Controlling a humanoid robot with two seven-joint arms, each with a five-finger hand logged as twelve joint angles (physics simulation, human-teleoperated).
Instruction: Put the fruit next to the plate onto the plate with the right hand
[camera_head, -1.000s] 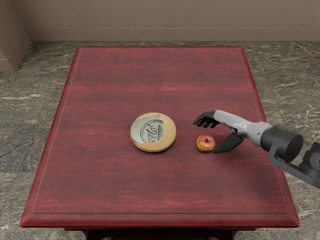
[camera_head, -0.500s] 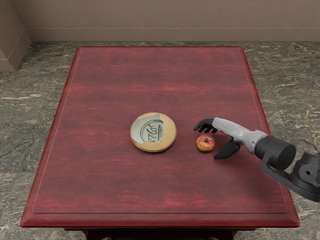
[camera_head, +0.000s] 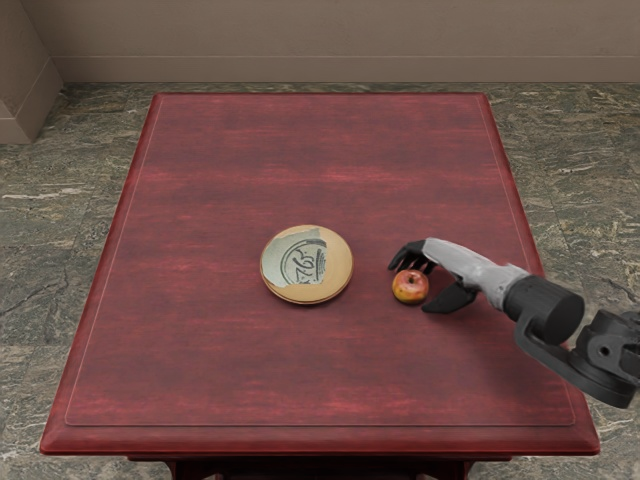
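Right hand (camera_head: 438, 258) hangs low over the surface (camera_head: 250, 370), its arm coming in from the picture's right edge. The hand is open and grips nothing. Its dark fingers (camera_head: 409, 259) are bent downward in a loose curl and lie against the far upper side of the apple (camera_head: 410, 287) in the picture; whether they actually touch the fruit cannot be told from this view. The dark thumb (camera_head: 450, 298) is spread away from the fingers and points down toward the surface just to the right of the apple, with a strip of bare wood showing between the two. The apple thus sits in the gap between fingers and thumb, not yet clasped.

Behind the hand, a grey palm section runs into a thick black wrist joint (camera_head: 545, 310), and further dark arm parts reach the frame's right edge.

The apple, red with a yellow patch, rests on the surface, near the plate (camera_head: 340, 262) but apart from it, on the plate's right. The plate is round with a golden rim and a pale centre bearing a dark pattern, and it lies flat close to the middle of the dark red wooden surface. Nothing lies on the plate.

Around the surface, a mottled stone floor (camera_head: 60, 250) shows, with a beige wall (camera_head: 320, 35) along the top.
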